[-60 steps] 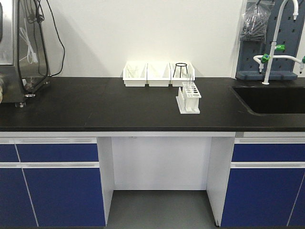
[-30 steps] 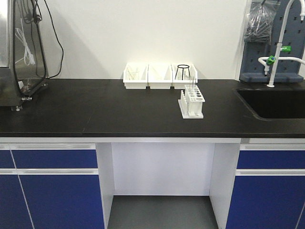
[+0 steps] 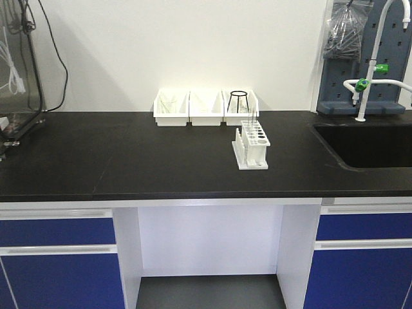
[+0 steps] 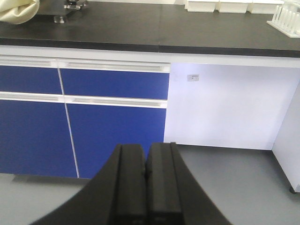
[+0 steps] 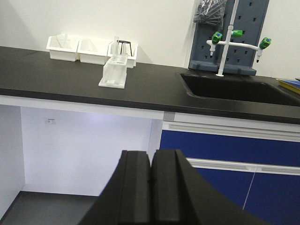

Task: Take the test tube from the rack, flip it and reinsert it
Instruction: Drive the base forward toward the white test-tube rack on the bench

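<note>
Clear glass test tube stood upright at far end of rack; faint, I could barely trace it. White rack sat on black counter, at 6 o'clock of rightmost of three white bins, near it. Black wire stand stood in that bin. Sink at rack's 3 o'clock, well apart. I saw left gripper pressed together, empty, low before blue drawers. Right gripper likewise pressed together, empty; rack at its 11 o'clock.

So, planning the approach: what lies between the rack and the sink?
Only bare black countertop between the rack and the sink, shown in the front-facing view.
</note>
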You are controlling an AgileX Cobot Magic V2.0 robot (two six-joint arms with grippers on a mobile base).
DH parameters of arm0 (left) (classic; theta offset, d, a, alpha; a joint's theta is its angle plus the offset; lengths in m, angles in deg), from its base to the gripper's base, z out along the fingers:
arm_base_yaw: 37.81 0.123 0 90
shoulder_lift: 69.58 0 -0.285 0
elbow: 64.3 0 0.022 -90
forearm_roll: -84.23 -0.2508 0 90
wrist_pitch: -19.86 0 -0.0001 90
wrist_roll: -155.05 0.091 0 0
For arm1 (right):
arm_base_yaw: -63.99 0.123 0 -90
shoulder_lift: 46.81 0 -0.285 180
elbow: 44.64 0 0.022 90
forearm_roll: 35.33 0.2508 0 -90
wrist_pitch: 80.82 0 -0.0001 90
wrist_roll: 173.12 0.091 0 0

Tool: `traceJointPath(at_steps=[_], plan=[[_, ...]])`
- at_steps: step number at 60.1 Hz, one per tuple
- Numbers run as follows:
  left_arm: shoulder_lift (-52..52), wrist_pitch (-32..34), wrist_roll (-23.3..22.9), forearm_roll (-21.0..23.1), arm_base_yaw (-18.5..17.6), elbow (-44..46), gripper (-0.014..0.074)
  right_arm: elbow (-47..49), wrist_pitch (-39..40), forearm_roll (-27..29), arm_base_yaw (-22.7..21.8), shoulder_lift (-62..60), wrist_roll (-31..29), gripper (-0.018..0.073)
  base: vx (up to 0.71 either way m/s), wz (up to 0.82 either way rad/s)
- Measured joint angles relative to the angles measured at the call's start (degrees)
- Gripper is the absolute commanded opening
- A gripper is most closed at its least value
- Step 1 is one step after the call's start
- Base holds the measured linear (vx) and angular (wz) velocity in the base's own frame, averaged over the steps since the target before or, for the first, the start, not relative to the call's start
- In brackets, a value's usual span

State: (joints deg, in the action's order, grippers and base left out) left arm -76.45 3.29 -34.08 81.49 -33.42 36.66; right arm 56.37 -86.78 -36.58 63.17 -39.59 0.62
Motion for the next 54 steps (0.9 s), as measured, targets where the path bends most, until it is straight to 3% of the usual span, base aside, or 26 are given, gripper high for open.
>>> traceJointPath(at_steps=[54], plan=[[0.0, 0.0, 0.0, 0.0, 0.0, 0.0, -0.0006, 0.0, 0.0, 0.0, 0.0, 0.0, 0.0, -0.0012, 0.25, 0.04]])
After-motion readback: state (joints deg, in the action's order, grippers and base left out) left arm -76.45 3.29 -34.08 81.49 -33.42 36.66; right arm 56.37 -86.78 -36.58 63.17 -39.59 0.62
